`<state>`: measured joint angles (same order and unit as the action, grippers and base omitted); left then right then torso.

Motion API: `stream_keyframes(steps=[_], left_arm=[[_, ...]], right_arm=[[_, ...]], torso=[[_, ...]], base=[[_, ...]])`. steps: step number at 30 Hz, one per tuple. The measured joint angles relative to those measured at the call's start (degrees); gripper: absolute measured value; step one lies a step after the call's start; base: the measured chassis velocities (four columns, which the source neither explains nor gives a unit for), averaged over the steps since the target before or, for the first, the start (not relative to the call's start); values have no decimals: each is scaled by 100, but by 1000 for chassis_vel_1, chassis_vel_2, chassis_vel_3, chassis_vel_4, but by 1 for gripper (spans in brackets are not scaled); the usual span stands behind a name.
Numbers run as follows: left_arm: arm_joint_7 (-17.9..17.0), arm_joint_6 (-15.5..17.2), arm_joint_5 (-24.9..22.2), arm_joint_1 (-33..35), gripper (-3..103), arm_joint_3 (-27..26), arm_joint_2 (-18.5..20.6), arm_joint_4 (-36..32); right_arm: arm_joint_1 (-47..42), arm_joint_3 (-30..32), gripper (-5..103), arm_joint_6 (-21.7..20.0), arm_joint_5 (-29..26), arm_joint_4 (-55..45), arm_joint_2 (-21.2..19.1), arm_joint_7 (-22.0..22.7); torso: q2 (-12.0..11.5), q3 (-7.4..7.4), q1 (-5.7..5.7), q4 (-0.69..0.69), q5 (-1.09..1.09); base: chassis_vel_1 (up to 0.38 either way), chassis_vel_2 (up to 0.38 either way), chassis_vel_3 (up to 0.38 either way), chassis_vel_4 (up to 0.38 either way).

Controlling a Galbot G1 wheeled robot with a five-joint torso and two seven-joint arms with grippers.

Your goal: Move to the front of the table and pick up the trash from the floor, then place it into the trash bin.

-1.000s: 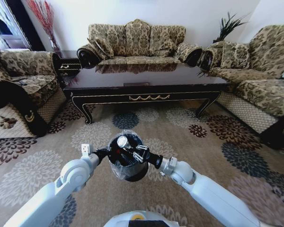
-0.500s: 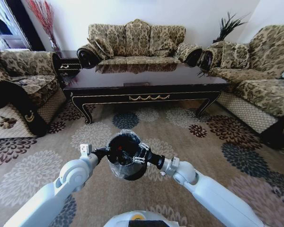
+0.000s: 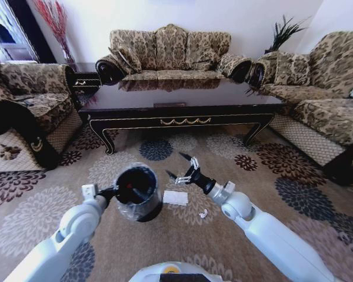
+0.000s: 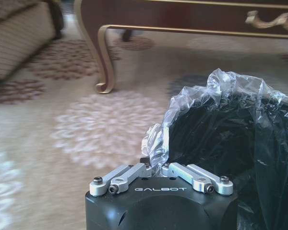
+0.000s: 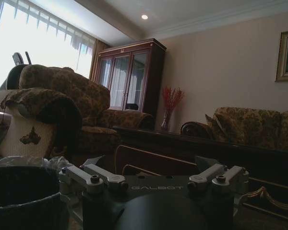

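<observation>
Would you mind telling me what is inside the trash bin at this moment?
The trash bin held by the left end effector shows its clear liner and a dark interior with a faint red spot; the bottom is too dark to make out.

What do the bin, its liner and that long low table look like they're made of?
The trash bin looks like black plastic or metal; its dull dark wall leaves that open. Its liner is thin clear plastic film, crinkled and glinting over the rim. The table appears to be dark varnished wood: its top mirrors the sofa, with gold-coloured trim on the rail.
</observation>
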<state>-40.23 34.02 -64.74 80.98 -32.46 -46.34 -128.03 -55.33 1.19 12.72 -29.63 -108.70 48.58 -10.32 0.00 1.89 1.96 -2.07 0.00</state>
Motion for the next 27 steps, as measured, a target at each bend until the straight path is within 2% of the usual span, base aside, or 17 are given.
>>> stream_keyframes(steps=[3,7,13,17,19,20,22,25,27], left_arm=[[-167,13,-33,364,3,-591,106,-11],[-242,12,-37,602,3,-962,75,-3],[-296,12,-24,768,3,-1165,-49,-12],[-249,12,-33,866,3,-1370,-193,-47],[-239,12,-33,876,3,-1387,-201,-48],[-213,12,-31,900,3,-1434,-230,-47],[-206,9,-32,900,3,-1455,-245,-47],[-145,-93,-54,798,3,-1566,-296,-44],[-133,-110,-65,770,3,-1591,-296,-38]], right_arm=[[131,-96,100,-41,116,555,142,136],[327,-242,100,-183,139,1210,328,384],[528,-372,100,-251,120,2154,595,574],[684,-359,100,-198,124,3202,1051,610],[691,-351,100,-189,139,3320,1114,603],[692,-334,100,-195,171,3664,1335,630],[681,-327,100,-225,183,3797,1434,673],[549,-292,100,-339,176,4095,1796,800],[512,-284,100,-346,173,4101,1838,802]], torso=[[0,0,0,0,0],[0,0,0,1,0],[0,0,0,1,0],[0,0,1,0,0],[0,0,1,0,-1],[0,0,1,0,-1],[0,0,1,0,-1],[0,0,1,1,0],[0,0,1,1,0]], base=[[0,0,0,0],[0,0,0,0],[0,0,0,0],[0,0,0,0],[0,0,0,0],[0,0,0,0],[0,0,0,0],[0,0,0,0],[0,0,0,0]])
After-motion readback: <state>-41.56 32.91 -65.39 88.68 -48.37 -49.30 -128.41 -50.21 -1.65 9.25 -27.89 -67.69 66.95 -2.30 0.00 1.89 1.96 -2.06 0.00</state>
